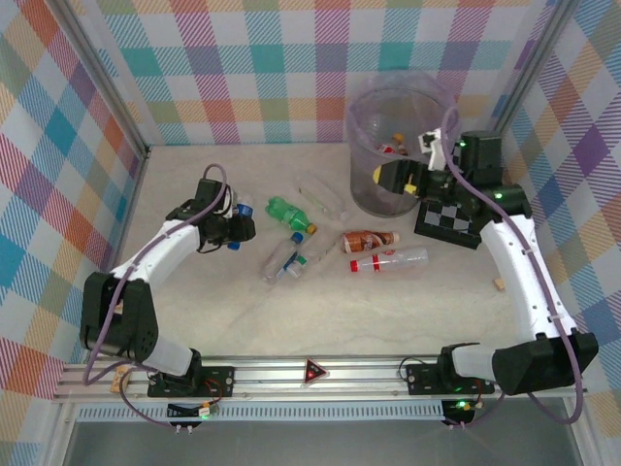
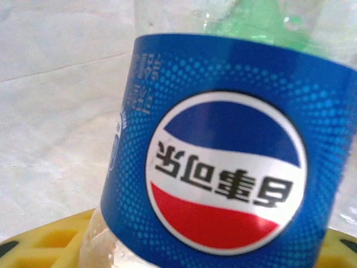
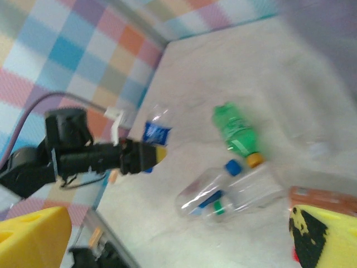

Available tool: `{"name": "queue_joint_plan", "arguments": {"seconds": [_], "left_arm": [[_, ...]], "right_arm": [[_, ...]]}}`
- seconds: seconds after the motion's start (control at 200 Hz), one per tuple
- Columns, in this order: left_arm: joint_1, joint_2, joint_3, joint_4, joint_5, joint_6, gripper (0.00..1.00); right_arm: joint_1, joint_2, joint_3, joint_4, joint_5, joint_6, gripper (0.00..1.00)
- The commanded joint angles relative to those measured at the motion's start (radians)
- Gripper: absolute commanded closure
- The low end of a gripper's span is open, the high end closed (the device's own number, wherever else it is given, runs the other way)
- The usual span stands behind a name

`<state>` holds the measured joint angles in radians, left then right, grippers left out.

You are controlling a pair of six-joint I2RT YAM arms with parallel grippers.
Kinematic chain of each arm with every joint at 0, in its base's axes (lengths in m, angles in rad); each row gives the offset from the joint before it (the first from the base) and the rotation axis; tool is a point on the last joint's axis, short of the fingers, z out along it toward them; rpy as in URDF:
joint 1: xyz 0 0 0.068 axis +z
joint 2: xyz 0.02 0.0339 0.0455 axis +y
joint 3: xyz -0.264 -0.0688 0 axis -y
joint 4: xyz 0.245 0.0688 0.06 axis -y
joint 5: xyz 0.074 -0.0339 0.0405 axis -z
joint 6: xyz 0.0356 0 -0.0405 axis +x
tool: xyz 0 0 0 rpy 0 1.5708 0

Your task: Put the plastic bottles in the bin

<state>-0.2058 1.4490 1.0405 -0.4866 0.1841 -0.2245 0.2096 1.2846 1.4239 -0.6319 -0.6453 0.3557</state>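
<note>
Blue-labelled and clear-bodied, the Pepsi bottle (image 2: 223, 167) is the leftmost of the lot, near the left wall. It sits between the yellow fingers (image 2: 50, 240) of the left gripper (image 1: 243, 227), which have it clamped from both sides. In the right wrist view it is held on its side at that gripper's tip; whether it is off the table (image 1: 194, 320) I cannot tell.

Just right of it lies the green bottle (image 1: 287, 211), its orange cap pointing toward the near right. Nearer the arms, two clear bottles (image 1: 289, 258) lie side by side and touching, one with a blue cap. Behind them, toward the far wall, a lone clear bottle (image 1: 325, 194) lies on its own.

Further right, the brown bottle (image 1: 369, 239) and the red bottle (image 1: 388, 260) lie close together, caps pointing opposite ways, the red one nearer the arms.

The bin (image 1: 361, 184) stands at the far right of the table, a few bottles (image 1: 393, 148) already at its bottom. The right gripper (image 1: 395, 177) hangs over its near rim, fingers spread wide with nothing between them. A chequered board (image 1: 448, 218) lies just right of the bin, partly under the right arm
</note>
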Motion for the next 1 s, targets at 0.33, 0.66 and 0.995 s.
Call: {"name": "queue_joint_plan", "arguments": {"seconds": [0.33, 0.66, 0.995], "left_arm": [[-0.133, -0.118, -0.076, 0.392, 0.445, -0.336, 0.46], [-0.278, -0.024, -0.022, 0.546, 0.479, -0.421, 0.46], [-0.303, 0.017, 0.010, 0.556, 0.500, -0.424, 0.45]], "right_arm": [[0.241, 0.254, -0.002, 0.395, -0.023, 0.203, 0.01], [0.283, 0.397, 0.044, 0.420, -0.008, 0.201, 0.01], [0.283, 0.423, 0.037, 0.444, -0.023, 0.221, 0.29]]}}
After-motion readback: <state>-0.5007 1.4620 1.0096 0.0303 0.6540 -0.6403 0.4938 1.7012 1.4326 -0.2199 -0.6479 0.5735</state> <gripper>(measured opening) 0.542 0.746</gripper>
